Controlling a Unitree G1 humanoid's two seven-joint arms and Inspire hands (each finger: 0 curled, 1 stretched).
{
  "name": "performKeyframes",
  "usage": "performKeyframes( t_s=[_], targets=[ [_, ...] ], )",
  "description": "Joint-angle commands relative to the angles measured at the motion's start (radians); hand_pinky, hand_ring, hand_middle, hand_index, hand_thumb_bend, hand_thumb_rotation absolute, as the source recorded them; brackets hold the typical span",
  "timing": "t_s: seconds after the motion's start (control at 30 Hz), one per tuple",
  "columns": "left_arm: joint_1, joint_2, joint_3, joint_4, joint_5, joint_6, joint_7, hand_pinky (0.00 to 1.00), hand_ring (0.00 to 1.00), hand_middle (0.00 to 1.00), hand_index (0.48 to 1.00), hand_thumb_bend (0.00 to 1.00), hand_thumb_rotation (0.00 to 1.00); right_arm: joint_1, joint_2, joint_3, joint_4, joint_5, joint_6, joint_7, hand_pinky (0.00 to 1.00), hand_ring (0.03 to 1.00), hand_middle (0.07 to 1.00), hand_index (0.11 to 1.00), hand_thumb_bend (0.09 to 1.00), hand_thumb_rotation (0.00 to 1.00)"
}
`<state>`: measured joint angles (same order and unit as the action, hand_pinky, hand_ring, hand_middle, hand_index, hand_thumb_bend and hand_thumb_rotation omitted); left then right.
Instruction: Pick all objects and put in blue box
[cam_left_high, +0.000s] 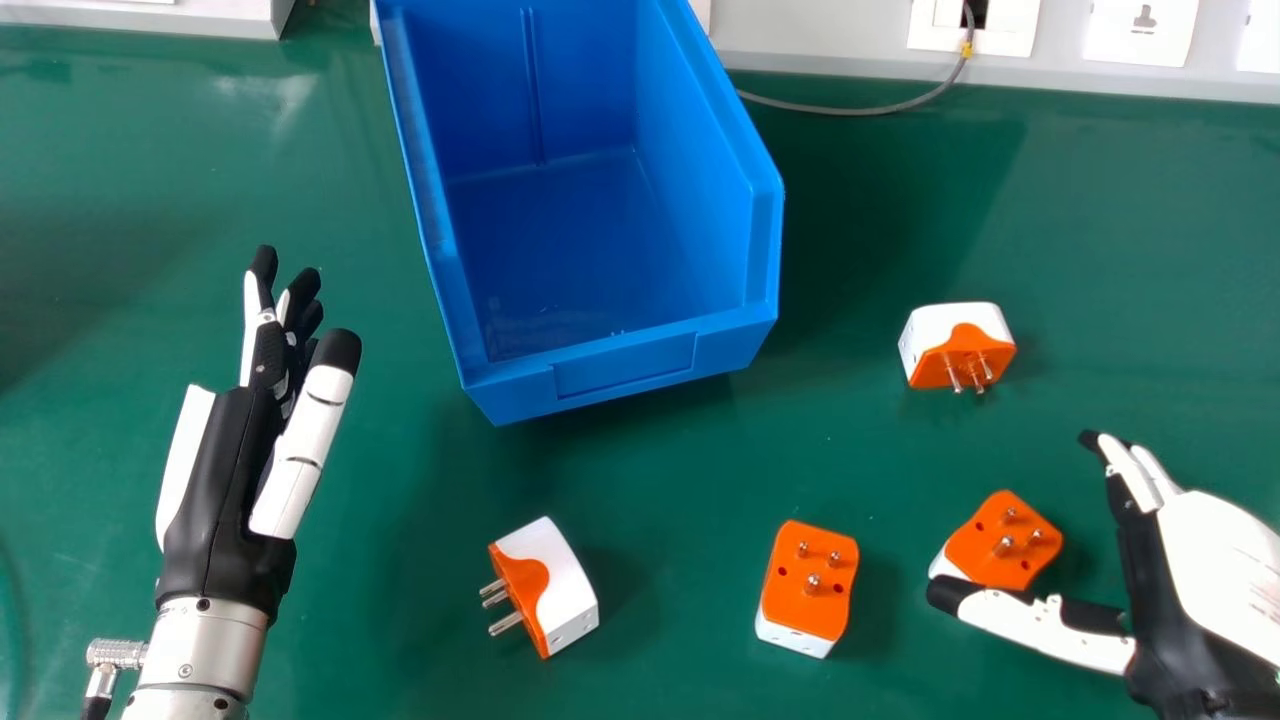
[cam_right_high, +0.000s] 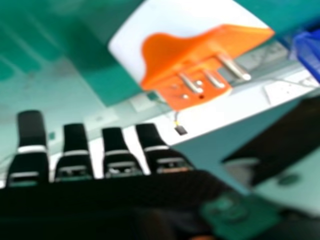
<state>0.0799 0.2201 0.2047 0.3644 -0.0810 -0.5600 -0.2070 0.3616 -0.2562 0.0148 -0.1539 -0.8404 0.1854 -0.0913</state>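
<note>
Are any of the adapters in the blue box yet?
No, the blue box has a bare floor, and the four adapters lie outside it on the green table.

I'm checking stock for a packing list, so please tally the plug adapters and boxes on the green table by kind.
Orange-and-white plug adapters: 4
Blue open-topped box: 1
Total: 5

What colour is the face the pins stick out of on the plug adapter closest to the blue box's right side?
Orange; it shows best in the head view.
</note>
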Motion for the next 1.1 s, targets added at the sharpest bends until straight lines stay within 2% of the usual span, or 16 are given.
performKeyframes(
  t_s=[0.0, 0.27, 0.43, 0.7, 1.07],
  targets=[
    [0.008, 0.012, 0.007, -0.03, -0.009, -0.014, -0.001, 1.0, 1.0, 1.0, 1.0, 0.61, 0.89, -0.028, -0.03, 0.012, 0.006, -0.024, 0.029, 0.017, 0.76, 0.89, 0.924, 0.892, 0.993, 0.76],
    [0.023, 0.011, 0.01, -0.059, -0.021, 0.006, -0.01, 1.0, 1.0, 1.0, 1.0, 0.64, 0.89, -0.094, -0.055, 0.085, 0.049, -0.057, 0.116, 0.061, 0.81, 0.91, 0.938, 0.916, 0.947, 0.78],
    [0.034, 0.01, 0.009, -0.084, -0.022, 0.018, -0.01, 1.0, 1.0, 1.0, 1.0, 0.64, 0.89, -0.101, -0.053, 0.125, 0.054, -0.069, 0.16, 0.063, 0.87, 0.941, 0.963, 0.946, 0.885, 0.78],
    [0.023, 0.017, 0.014, -0.068, -0.021, 0.011, -0.013, 1.0, 1.0, 1.0, 1.0, 0.65, 0.89, -0.114, -0.067, 0.184, 0.06, -0.111, 0.213, 0.077, 0.91, 0.96, 0.979, 0.961, 0.847, 0.78],
    [0.001, 0.024, 0.019, -0.039, -0.03, -0.013, -0.028, 1.0, 1.0, 1.0, 1.0, 0.66, 0.9, -0.168, -0.134, 0.212, 0.114, -0.128, 0.232, 0.098, 0.91, 0.958, 0.978, 0.96, 0.799, 0.74]
  ],
)
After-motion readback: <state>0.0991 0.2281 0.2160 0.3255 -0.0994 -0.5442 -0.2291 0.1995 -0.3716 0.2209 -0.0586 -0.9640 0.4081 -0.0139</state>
